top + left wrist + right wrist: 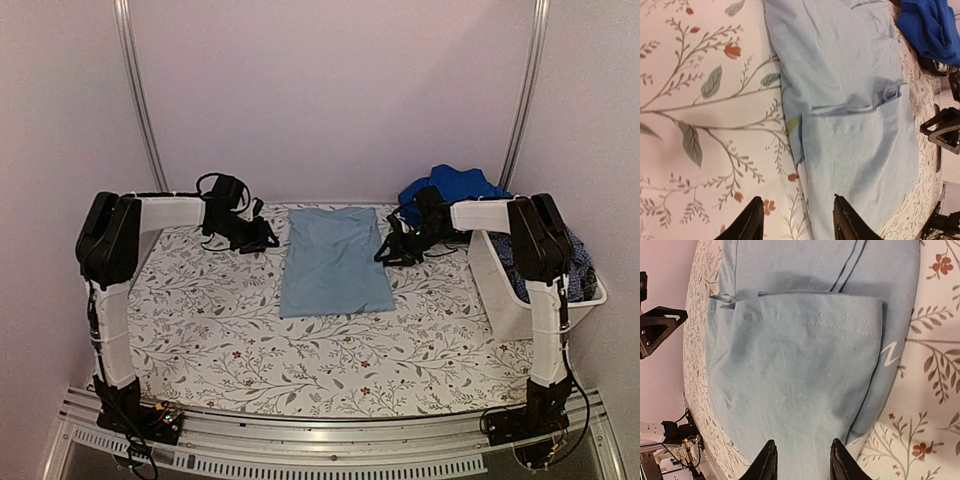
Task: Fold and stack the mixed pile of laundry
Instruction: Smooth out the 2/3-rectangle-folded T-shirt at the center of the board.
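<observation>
Pale blue cloth (pixel 333 262) lies flat mid-frame on the counter (pixel 220 340), between the left claw (pixel 265 240) and right claw (pixel 388 253); both claws are spread, holding nothing.

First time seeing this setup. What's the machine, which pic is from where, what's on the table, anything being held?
It's two robot arms, left arm and right arm, bolted at the near edge, each ending in a two-finger gripper. The wide picture is from a fixed camera above and behind them; the other two are wrist cameras, their dark fingers at the bottom. A pale blue garment lies spread on the flowered table cover. The left gripper and right gripper flank its far end, jaws apart, holding nothing. A royal blue garment is heaped back right, near a white tub with dark patterned cloth in it.
</observation>
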You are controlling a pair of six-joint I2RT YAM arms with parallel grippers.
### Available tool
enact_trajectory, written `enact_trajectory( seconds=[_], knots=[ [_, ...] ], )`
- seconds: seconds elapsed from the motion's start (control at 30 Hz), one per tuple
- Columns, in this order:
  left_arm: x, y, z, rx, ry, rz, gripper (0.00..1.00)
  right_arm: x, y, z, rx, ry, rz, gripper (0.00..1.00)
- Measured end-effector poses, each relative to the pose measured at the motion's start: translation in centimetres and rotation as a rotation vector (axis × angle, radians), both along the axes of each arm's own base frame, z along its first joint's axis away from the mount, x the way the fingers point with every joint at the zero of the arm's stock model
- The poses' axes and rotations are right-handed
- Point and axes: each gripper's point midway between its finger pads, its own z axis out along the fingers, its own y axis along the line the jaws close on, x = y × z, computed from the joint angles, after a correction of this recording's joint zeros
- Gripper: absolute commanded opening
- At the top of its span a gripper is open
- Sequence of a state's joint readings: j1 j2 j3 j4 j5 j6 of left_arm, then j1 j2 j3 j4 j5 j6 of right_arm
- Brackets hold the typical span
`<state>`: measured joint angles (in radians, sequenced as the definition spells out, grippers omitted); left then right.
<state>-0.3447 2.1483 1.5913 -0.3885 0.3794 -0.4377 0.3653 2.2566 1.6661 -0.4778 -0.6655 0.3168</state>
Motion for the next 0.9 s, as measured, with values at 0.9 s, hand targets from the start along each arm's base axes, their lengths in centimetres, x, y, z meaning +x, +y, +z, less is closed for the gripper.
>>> enact_trajectory(
  seconds=[0.9],
  knots=[
    [-12.6, -1.0, -4.4, 0.012, 0.161, -0.091, 0.46, -8.3, -2.8, -2.5, -0.135, 0.125, 0.045, 0.12]
  ],
)
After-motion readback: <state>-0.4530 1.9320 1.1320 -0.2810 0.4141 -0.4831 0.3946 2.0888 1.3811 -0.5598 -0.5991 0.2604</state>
